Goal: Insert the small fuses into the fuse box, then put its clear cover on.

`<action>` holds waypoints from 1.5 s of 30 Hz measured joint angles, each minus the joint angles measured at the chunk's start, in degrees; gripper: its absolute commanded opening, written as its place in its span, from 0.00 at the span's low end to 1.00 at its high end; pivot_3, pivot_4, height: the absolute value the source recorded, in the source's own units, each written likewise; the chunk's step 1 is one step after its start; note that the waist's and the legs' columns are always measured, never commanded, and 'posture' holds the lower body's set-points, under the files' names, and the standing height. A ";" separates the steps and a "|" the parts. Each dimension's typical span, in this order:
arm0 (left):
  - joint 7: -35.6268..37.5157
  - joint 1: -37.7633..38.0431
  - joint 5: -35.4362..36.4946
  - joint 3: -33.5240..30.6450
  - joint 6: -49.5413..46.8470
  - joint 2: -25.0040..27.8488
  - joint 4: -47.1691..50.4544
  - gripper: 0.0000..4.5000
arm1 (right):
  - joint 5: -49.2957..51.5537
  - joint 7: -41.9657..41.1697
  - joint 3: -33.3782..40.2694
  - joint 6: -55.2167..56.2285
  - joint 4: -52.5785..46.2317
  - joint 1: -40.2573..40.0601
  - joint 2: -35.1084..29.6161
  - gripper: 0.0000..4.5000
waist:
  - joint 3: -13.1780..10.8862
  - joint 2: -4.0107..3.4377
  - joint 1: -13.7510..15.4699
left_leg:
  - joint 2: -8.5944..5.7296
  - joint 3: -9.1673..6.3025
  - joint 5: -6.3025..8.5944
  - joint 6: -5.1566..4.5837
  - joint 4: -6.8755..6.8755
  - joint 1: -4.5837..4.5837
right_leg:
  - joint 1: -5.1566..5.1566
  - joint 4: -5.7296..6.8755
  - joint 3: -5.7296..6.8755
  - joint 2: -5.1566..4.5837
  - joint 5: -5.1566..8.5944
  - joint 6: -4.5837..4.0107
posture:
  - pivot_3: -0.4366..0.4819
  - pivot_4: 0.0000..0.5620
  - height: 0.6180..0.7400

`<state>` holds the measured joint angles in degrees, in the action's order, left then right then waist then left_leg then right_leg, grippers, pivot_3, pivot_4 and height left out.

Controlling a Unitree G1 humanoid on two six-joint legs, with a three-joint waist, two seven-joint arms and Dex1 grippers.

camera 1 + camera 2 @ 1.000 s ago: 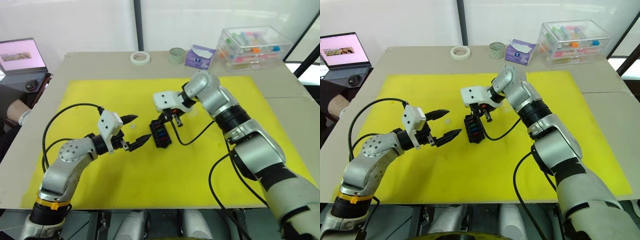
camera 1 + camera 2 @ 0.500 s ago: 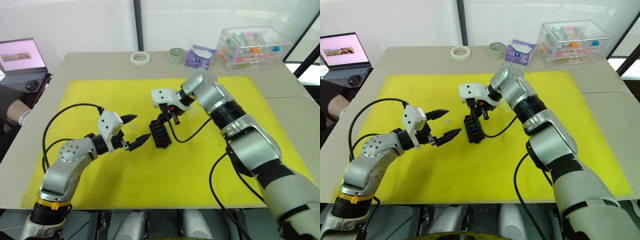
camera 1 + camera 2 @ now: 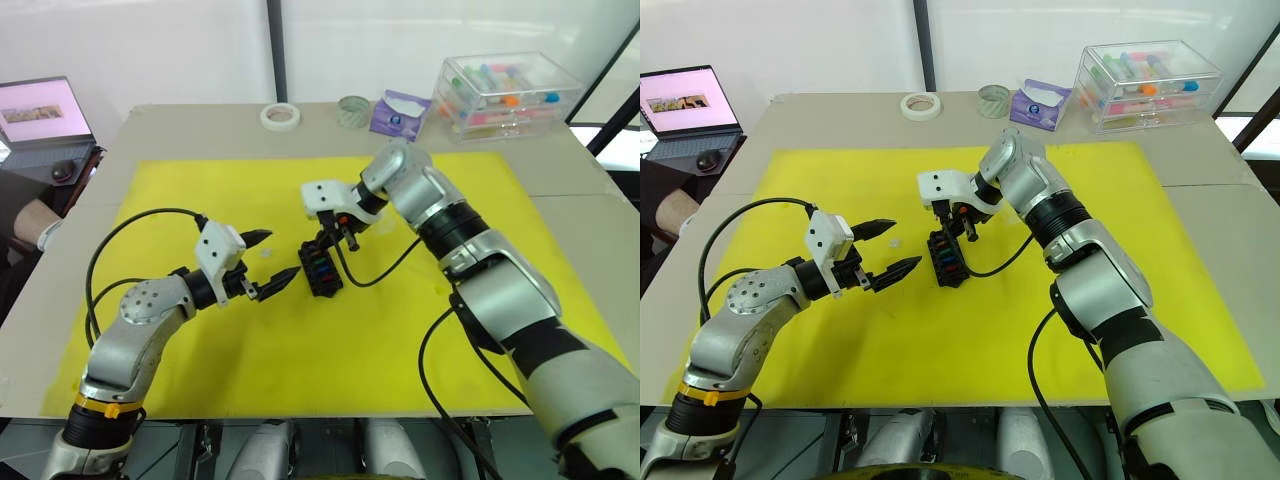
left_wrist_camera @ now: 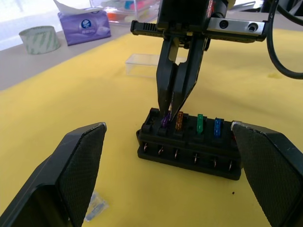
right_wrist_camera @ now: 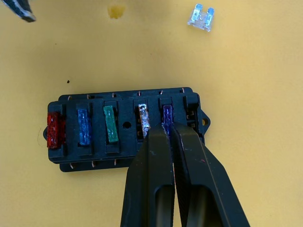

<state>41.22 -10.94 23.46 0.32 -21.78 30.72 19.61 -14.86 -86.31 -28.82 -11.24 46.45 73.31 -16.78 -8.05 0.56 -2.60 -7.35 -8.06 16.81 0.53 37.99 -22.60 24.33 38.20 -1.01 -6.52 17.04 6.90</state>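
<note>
Black rectangular plastic fuse box (image 3: 320, 270) sits mid-frame on yellow mat (image 3: 300, 370), w/ red, blue, green, orange and purple blade fuses in its slots. R gripper (image 4: 171, 112) pinched closed, tips on purple fuse (image 5: 166, 113). L gripper (image 3: 272, 262) spread wide, empty, just left of box. Clear loose fuse (image 5: 200, 17) lies on mat nearby; small transparent rectangular cover (image 4: 140, 65) beyond box.

I'm looking at what seems a lab or test room: a plain worktop (image 3: 720, 250) with a yellow mat (image 3: 970, 330) laid over it, a laptop (image 3: 688, 108) open at its far left corner, tape rolls (image 3: 921, 104), a tissue pack (image 3: 1039, 104) and a clear box of coloured tubes (image 3: 1148, 84) along the back, white partition walls (image 3: 790, 45) behind.
</note>
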 measured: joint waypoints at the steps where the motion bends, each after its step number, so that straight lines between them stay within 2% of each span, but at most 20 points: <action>1: 0.01 -0.01 -0.04 0.00 0.00 0.00 -0.01 0.99 | 0.00 -0.02 0.01 0.01 0.00 0.00 0.00 0.00 | 0.00 0.00 0.00 | 0.00 0.00 0.00 0.00 0.00 0.00 | 0.00 0.00 0.00 0.00 0.00 0.00 | 0.48 0.27 1.00; 21: -0.04 -2.43 -0.35 0.15 -0.49 -0.54 -0.44 0.99 | 0.42 -0.35 0.22 0.87 0.01 0.00 -0.06 0.00 | 0.00 0.00 -0.03 | 0.00 0.00 0.00 0.00 0.00 0.00 | 0.01 0.00 0.00 0.00 0.00 0.00 | 0.48 0.27 1.00; 45: 0.05 -1.72 -0.27 0.15 -1.95 -0.50 0.91 0.99 | 0.55 -0.41 0.55 2.42 0.77 0.00 -0.09 0.00 | 0.00 0.00 -0.02 | 0.00 0.00 0.00 0.00 0.00 0.00 | 0.01 0.00 0.00 0.00 0.00 0.00 | 0.48 0.27 1.00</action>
<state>41.26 -12.66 23.19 0.47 -23.74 30.21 20.52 -14.31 -86.72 -28.26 -8.82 47.22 73.32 -16.87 -8.05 0.56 -2.62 -7.35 -8.06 16.81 0.53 37.99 -22.60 24.34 38.20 -1.01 -6.52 17.04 6.90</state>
